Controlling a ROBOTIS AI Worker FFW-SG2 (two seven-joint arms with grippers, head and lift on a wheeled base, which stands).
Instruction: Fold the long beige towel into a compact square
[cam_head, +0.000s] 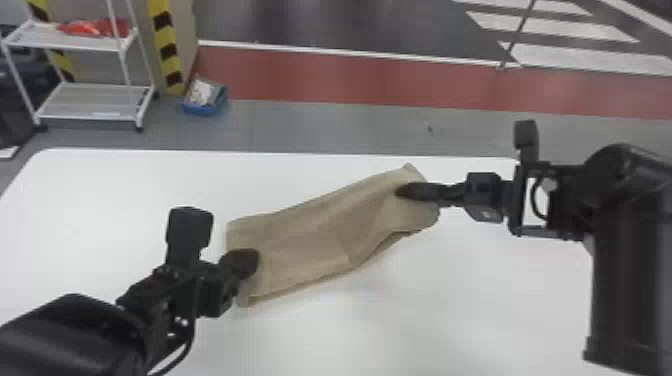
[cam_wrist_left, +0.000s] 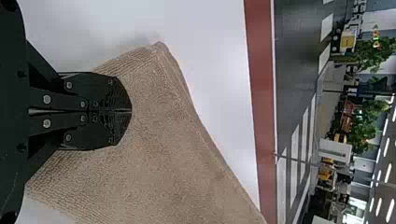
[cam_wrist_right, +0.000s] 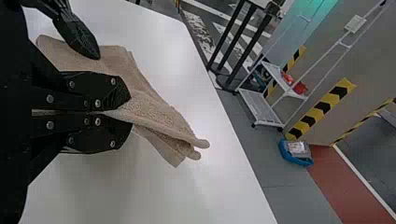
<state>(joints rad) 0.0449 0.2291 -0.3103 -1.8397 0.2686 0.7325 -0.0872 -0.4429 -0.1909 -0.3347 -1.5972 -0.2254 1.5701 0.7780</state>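
The beige towel (cam_head: 310, 230) is on the white table (cam_head: 450, 310), going from near left to far right. The right gripper (cam_head: 402, 191) pinches its far right end. The left gripper (cam_head: 252, 263) has its fingers squeezed together over the towel's left end.
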